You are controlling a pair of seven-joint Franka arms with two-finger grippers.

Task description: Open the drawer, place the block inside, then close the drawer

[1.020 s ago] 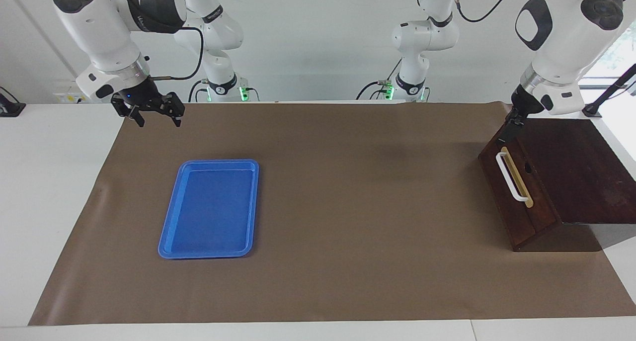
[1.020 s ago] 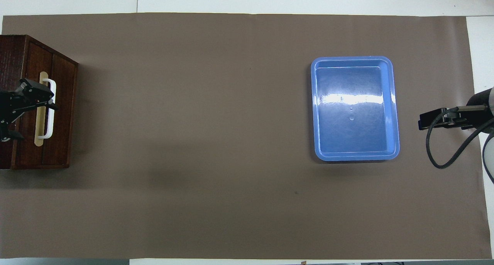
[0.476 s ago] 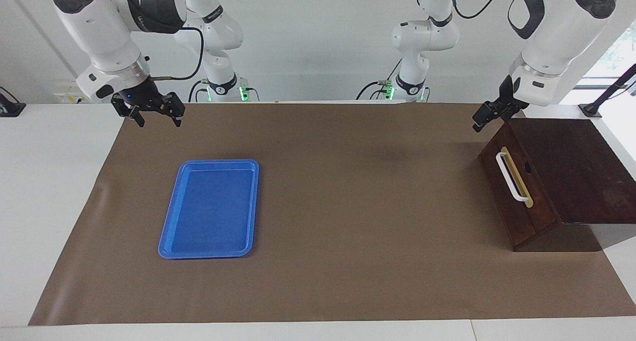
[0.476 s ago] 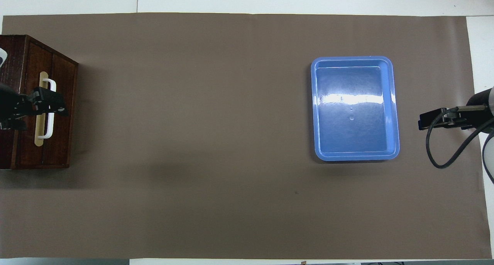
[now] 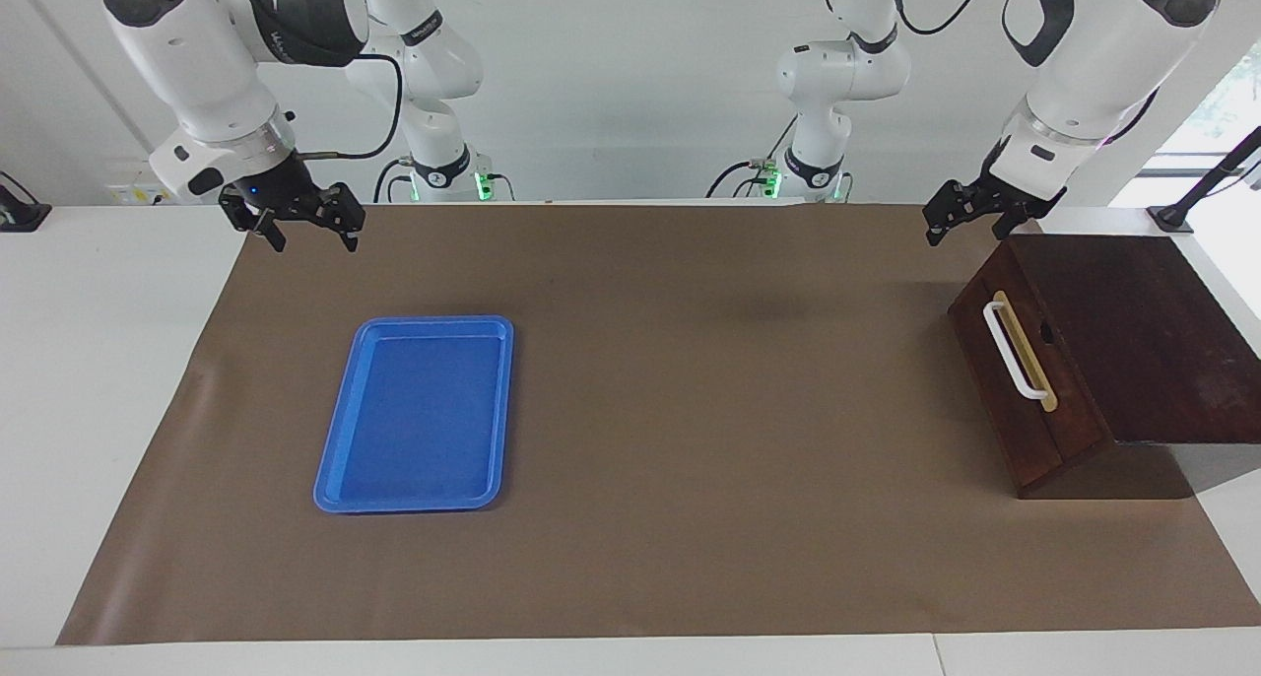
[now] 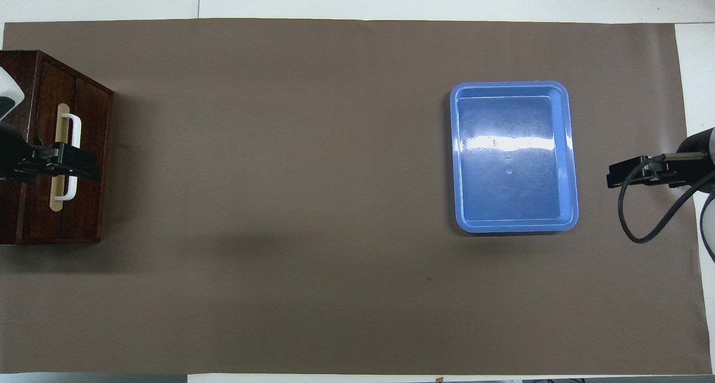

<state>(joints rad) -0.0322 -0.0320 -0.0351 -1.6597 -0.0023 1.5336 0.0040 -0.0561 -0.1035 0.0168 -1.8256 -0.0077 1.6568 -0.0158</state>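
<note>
The drawer is shut in the dark wooden box at the left arm's end of the table. Its white bar handle faces the table's middle. In the overhead view the drawer front and handle show too. My left gripper hangs open and empty in the air over the box's edge nearest the robots, clear of the handle. In the overhead view the left gripper covers part of the handle. My right gripper waits open and empty over the cloth's edge. The yellow block is not in view.
A blue tray lies empty on the brown cloth toward the right arm's end; it also shows in the overhead view. The right gripper shows at the overhead view's edge.
My left gripper has risen and swung a little toward the table's middle. The drawer stays shut. The right arm has not moved.
</note>
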